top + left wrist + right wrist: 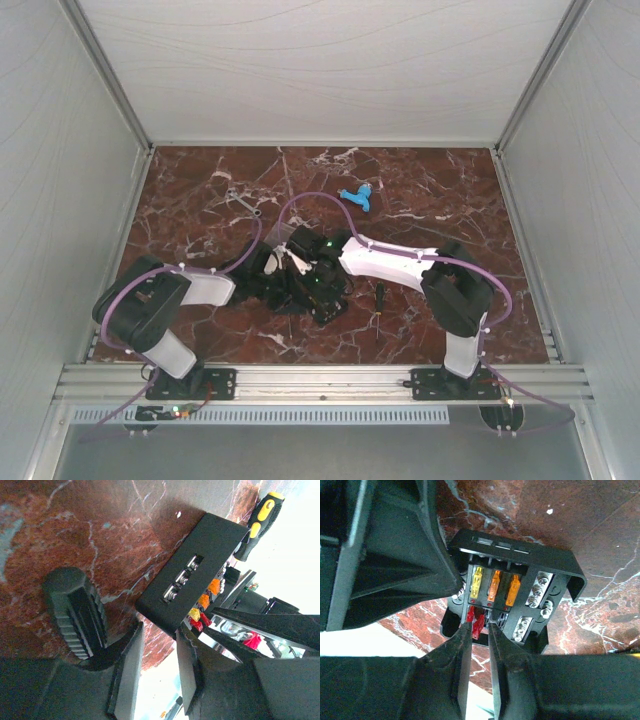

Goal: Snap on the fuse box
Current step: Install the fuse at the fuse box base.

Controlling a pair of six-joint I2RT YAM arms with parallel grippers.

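The fuse box (pixel 520 587) sits tilted at mid-tabletop (pixel 450 200), uncovered. The right wrist view gives its open face: a yellow fuse (pixel 477 582), two orange ones, red fuses (pixel 478 625) below, screw terminals (pixel 540 592) beside. The left wrist view gives mostly its slotted outer wall, with a screwdriver (pixel 260 522) beyond. From above, both wrists partly hide the box. The left jaws grasp its near corner. The right jaws stand slightly parted at a red fuse; pinching or not, I cannot tell. The left arm (pixel 190 290) and right arm (pixel 390 262) fold inward. A blue piece (pixel 356 196) lies well apart
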